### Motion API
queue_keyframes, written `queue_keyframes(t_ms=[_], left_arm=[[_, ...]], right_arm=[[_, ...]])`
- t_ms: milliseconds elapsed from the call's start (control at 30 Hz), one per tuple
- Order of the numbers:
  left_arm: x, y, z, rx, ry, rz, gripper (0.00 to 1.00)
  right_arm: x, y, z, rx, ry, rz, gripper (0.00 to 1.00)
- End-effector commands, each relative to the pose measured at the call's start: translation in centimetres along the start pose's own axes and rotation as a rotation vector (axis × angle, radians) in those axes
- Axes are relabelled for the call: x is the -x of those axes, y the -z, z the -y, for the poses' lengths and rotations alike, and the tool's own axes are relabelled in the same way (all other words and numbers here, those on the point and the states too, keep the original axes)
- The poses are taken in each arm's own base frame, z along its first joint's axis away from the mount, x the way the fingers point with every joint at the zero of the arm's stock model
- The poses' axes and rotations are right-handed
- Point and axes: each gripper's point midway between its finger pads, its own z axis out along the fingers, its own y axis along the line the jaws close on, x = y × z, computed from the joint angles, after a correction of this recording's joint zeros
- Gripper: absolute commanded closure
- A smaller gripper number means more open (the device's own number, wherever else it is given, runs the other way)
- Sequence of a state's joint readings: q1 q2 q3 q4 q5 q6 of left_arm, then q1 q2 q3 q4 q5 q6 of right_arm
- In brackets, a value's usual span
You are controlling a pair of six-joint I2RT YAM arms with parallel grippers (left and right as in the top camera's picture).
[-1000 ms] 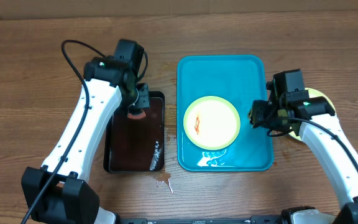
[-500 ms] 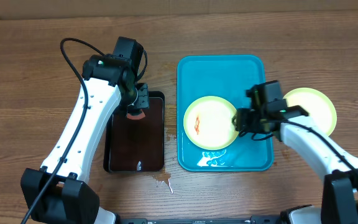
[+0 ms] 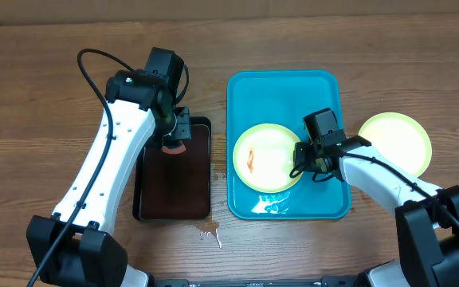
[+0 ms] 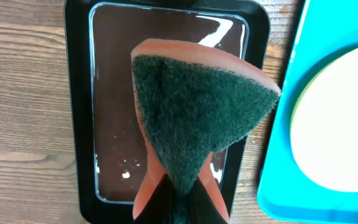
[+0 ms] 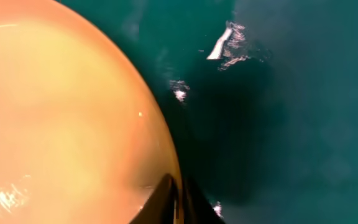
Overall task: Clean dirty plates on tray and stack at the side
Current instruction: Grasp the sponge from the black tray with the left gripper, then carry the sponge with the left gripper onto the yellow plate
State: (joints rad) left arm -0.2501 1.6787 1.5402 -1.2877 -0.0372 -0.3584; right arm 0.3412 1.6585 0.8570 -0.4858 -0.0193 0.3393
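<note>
A pale yellow-green plate (image 3: 268,156) with a red-orange smear (image 3: 252,162) lies on the turquoise tray (image 3: 281,88). My right gripper (image 3: 301,163) is shut on this plate's right rim; in the right wrist view the rim of the plate (image 5: 61,124) runs between the closed fingers of the gripper (image 5: 179,199) above the tray floor (image 5: 291,93). A second yellow-green plate (image 3: 397,142) rests on the table right of the tray. My left gripper (image 3: 175,137) is shut on a green-and-orange sponge (image 4: 197,118), held over the black tray (image 4: 79,124).
The black tray (image 3: 174,171) holds dark liquid and sits left of the turquoise tray. Water glistens on the turquoise tray's front part (image 3: 271,205). A small spill (image 3: 209,233) marks the wooden table near the black tray's front corner.
My right gripper moved left from beside the side plate to the plate on the tray and shut on its rim. The left arm with the sponge stayed still.
</note>
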Motion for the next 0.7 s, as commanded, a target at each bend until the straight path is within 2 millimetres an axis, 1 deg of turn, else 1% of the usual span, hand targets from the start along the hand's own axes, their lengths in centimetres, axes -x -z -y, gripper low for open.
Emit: queue_keyframes(t_ms=[0, 200, 400, 467, 533, 567, 600, 667], left_arm=[[0.5, 1.3, 0.7, -0.032, -0.027, 0.039, 0.96], [0.2, 1.4, 2.2, -0.111, -0.029, 0.023, 0.96], [0.7, 1.8, 5.9, -0.188, -0.085, 0.078, 0.96], [1.1, 1.9, 7.9, -0.22, -0.089, 0.115, 0.96], [1.2, 1.8, 10.2, -0.254, -0.131, 0.155, 0.96], [1.0, 1.5, 11.5, -0.271, -0.157, 0.168, 0.96], [0.7, 1.2, 12.4, -0.281, -0.166, 0.169, 0.96], [-0.5, 0.0, 14.5, -0.296, -0.176, 0.151, 0.96]], right_arm=[[-0.5, -0.2, -0.5, 0.03, 0.0, -0.022, 0.96], [-1.0, -0.2, -0.1, 0.013, -0.001, -0.04, 0.96], [-1.2, -0.2, 0.0, 0.009, -0.002, -0.049, 0.96], [-1.2, -0.2, 0.0, 0.009, -0.002, -0.049, 0.96], [-1.2, -0.2, 0.0, 0.009, -0.002, -0.049, 0.96], [-1.2, -0.2, 0.0, 0.009, -0.002, -0.049, 0.96], [-1.2, -0.2, 0.0, 0.009, -0.002, -0.049, 0.96], [-1.2, -0.2, 0.0, 0.009, -0.002, -0.049, 0.96]])
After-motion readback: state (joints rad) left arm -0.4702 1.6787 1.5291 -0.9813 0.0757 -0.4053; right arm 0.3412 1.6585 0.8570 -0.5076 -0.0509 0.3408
